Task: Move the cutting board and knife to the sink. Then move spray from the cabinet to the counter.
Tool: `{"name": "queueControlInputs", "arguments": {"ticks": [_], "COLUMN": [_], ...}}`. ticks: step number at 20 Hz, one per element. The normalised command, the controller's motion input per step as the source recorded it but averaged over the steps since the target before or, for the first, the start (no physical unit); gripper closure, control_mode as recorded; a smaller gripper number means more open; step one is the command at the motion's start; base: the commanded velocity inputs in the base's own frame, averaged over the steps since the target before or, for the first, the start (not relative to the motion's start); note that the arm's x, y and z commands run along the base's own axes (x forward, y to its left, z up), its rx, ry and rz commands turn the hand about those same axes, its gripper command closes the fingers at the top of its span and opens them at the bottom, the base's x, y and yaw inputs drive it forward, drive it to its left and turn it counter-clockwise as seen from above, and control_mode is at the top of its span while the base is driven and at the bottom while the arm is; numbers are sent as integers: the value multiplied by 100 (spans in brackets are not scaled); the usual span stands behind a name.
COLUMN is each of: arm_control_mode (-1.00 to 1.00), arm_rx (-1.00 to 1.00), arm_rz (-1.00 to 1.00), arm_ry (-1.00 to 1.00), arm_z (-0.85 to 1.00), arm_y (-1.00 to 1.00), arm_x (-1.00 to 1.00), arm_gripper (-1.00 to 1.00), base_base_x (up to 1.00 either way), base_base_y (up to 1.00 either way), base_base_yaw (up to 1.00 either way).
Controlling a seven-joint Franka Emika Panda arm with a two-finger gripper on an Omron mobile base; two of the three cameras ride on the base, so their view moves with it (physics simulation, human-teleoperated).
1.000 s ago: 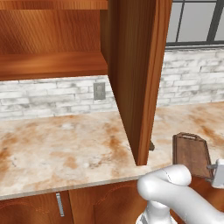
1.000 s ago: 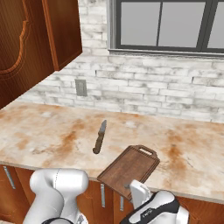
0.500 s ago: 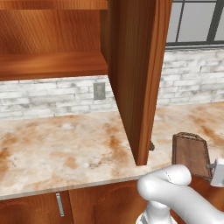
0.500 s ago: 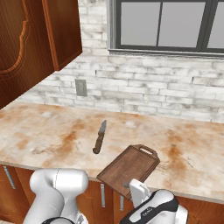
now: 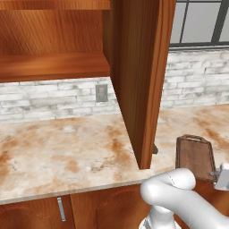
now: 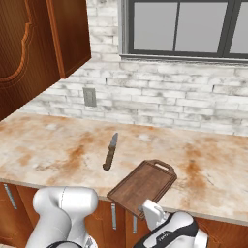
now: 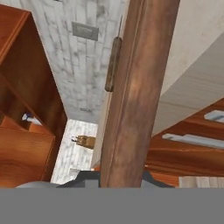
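I see the board [image 6: 144, 185] lying on the desk [image 6: 58, 145], its near corner hanging over the front edge, handle loop pointing toward the wall. My claw [image 6: 150, 213] is pressed together on that near edge of the board. The knife [image 6: 110, 152] lies just left of it, apart. The cabinet [image 5: 138, 67] door stands open.

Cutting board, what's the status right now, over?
Gripper shut on cutting board's near edge. Board flat on counter, overhanging front. Knife lies apart, to its left. Open cabinet door hangs nearby.
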Motion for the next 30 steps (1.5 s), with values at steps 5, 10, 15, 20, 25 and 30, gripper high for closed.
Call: {"name": "queueControlInputs", "arguments": {"ticks": [5, 10, 15, 20, 25, 30], "arm_control_mode": [-100, -100, -100, -100, -100, -100], "arm_rx": [1, 3, 1, 0, 0, 0], "arm_rz": [0, 0, 0, 2, 6, 5], "arm_ry": [-4, -1, 0, 0, 0, 1], "arm_z": [15, 39, 51, 51, 47, 43], "arm_y": [0, 0, 2, 13, 12, 7], "arm_x": [-3, -8, -4, -1, -6, -5], "arm_gripper": [100, 100, 100, 100, 100, 100], "base_base_x": [0, 0, 0, 0, 0, 0], "base_base_y": [0, 0, 0, 0, 0, 0], "base_base_yaw": [0, 0, 0, 0, 0, 0]}}
